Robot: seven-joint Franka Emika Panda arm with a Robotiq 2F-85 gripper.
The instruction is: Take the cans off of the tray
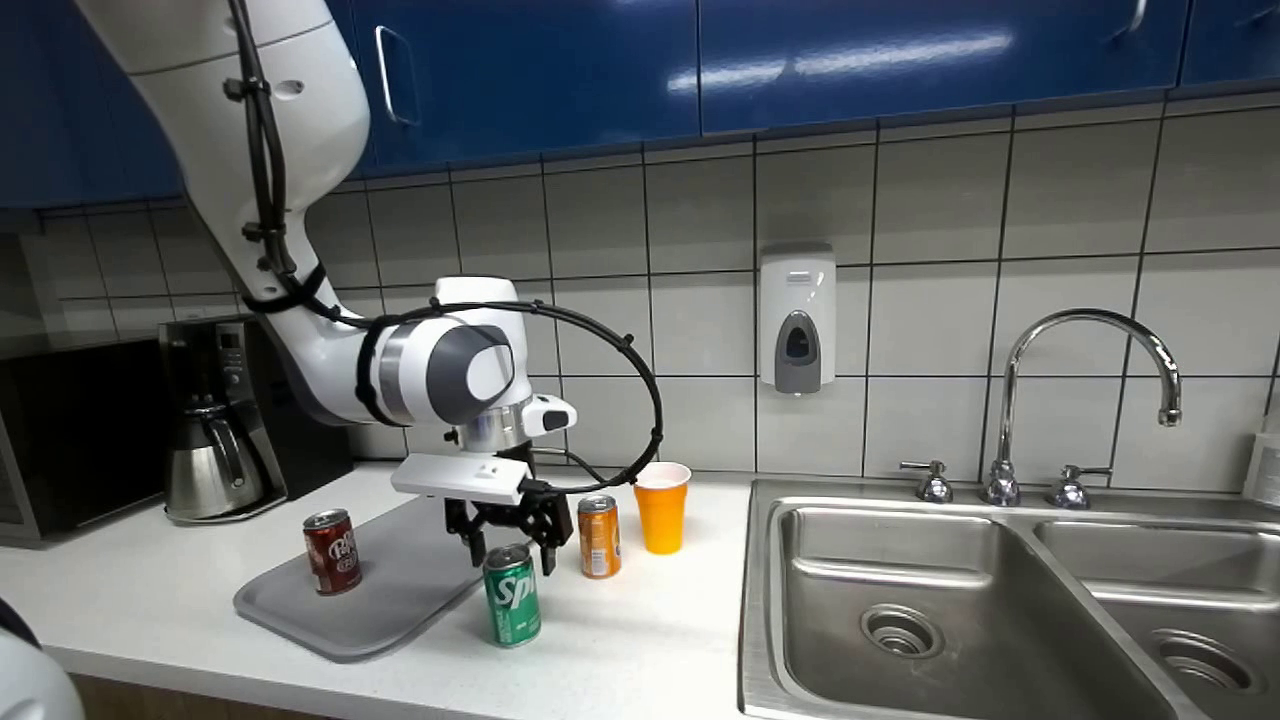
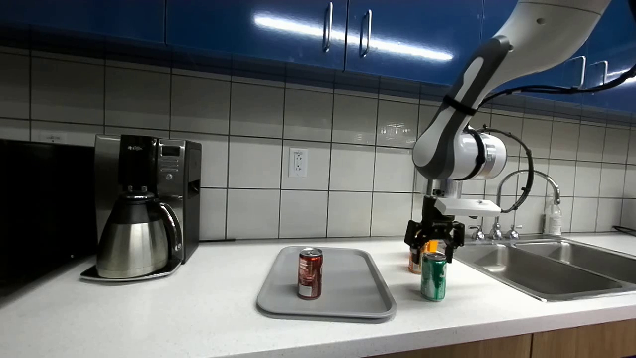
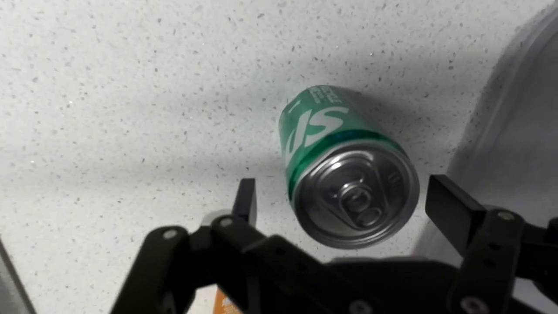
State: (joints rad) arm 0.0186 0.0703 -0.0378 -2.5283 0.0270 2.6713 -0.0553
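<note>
Green can (image 1: 513, 600) and orange can (image 1: 600, 538) stand on the counter (image 1: 620, 650), the dark red can (image 2: 310, 274) on the tray (image 2: 350, 288). The gripper (image 1: 512, 568) is spread astride the green can's top (gripping nothing); any sideways drift before lifting clear could tip it over.

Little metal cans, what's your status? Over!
Fingers open, flanking green metal can, off flat grey tray. Dark red metal can on tray. Orange metal can nearby, likely not blocking.
</note>
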